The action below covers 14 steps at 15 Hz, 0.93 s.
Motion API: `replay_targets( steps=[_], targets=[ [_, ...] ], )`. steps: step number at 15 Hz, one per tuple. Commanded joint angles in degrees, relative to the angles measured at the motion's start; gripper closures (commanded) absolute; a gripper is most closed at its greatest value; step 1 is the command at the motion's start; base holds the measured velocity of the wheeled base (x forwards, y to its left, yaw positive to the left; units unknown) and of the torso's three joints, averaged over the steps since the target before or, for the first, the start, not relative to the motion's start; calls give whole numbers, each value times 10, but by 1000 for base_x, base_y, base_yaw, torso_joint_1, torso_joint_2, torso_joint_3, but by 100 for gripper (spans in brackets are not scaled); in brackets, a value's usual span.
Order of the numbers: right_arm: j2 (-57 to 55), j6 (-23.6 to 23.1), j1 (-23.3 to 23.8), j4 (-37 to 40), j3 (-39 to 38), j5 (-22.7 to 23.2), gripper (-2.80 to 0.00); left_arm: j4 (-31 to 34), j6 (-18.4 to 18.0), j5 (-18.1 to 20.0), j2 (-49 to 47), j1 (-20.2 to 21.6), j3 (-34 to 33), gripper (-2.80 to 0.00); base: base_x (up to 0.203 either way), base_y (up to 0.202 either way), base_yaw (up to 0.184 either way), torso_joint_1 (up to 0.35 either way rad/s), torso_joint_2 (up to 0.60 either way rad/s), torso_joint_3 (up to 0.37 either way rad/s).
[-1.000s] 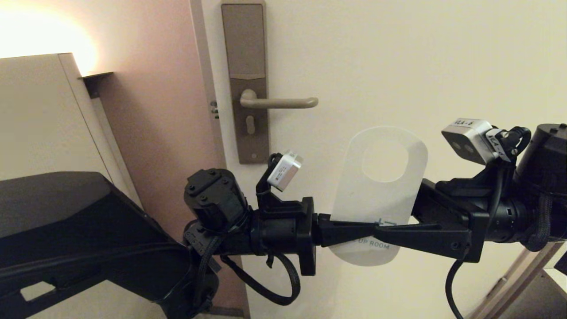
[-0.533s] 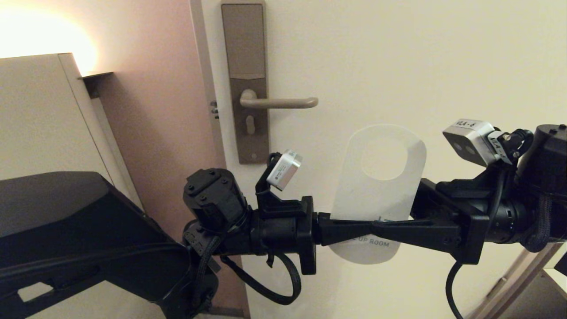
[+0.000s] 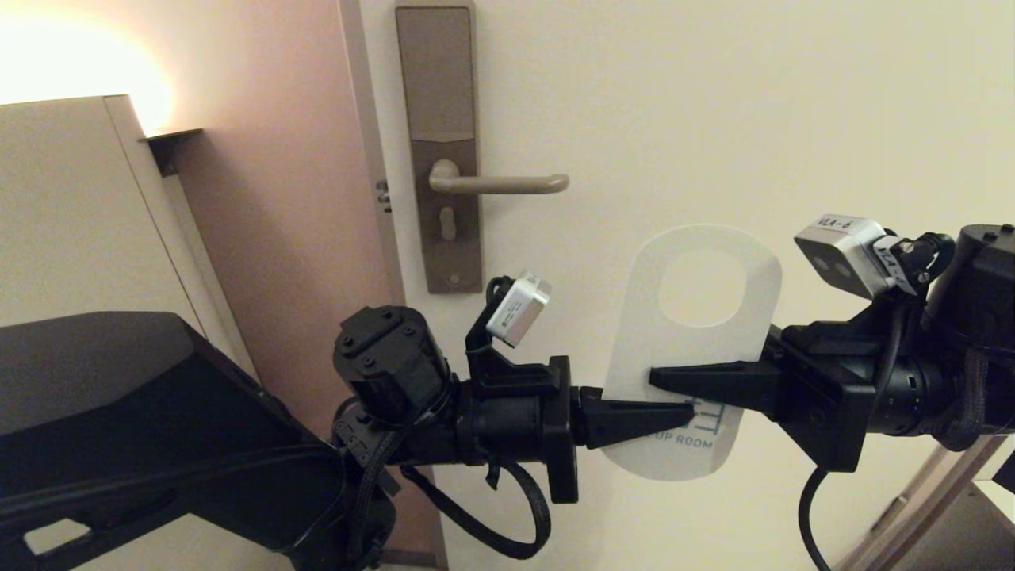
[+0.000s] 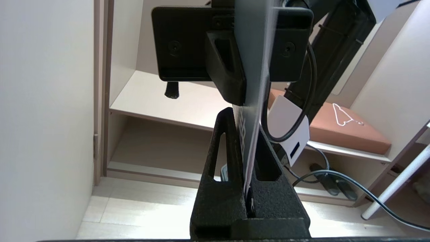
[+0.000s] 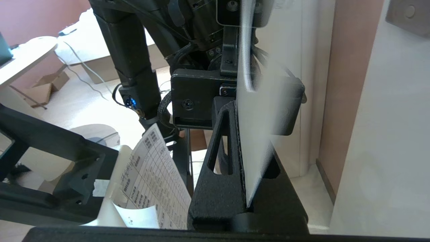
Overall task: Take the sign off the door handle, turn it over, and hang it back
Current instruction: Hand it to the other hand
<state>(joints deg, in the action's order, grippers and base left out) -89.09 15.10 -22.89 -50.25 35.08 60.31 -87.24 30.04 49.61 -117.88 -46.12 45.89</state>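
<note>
Two tools meet on the sign from opposite sides, below and to the right of the door handle, which juts bare from its brown lock plate. The sign is held in the air before the door, well apart from the handle, its long axis close to upright and leaning a little to the right; the end with the oval hole points up and the rounded end with the words "UP ROOM" points down, white face toward the head camera. The left tool reaches in from the left at the lower part of the sign, just beside the printed words, and the left wrist view shows its fingers closed on the sign's edge with the sheet running between them. The right tool comes in from the right slightly higher, across the middle of the sign below the hole, and in the right wrist view its fingers are likewise clamped on the thin sheet.
</note>
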Motion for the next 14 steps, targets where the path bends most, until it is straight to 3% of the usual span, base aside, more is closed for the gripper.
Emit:
replay_targets(
  steps=[1, 10, 11, 14],
  targets=[
    [1, 1, 0, -3, -2, 3, 0, -27, 2, 2, 0, -1, 0, 0, 0, 0, 0, 0, 0, 0],
    [3, 0, 0, -3, -10, 3, 0, -27, 0, 3, 2, -1, -4, 0, 0, 0, 0, 0, 0, 0],
    [3, -1, 0, -3, -10, 4, 0, -27, 0, 4, 4, -1, -5, -280, 0, 0, 0, 0, 0, 0],
    [6, -1, 0, -3, -17, 3, 0, -27, -3, 2, 4, -1, -4, -280, 0, 0, 0, 0, 0, 0]
  ],
)
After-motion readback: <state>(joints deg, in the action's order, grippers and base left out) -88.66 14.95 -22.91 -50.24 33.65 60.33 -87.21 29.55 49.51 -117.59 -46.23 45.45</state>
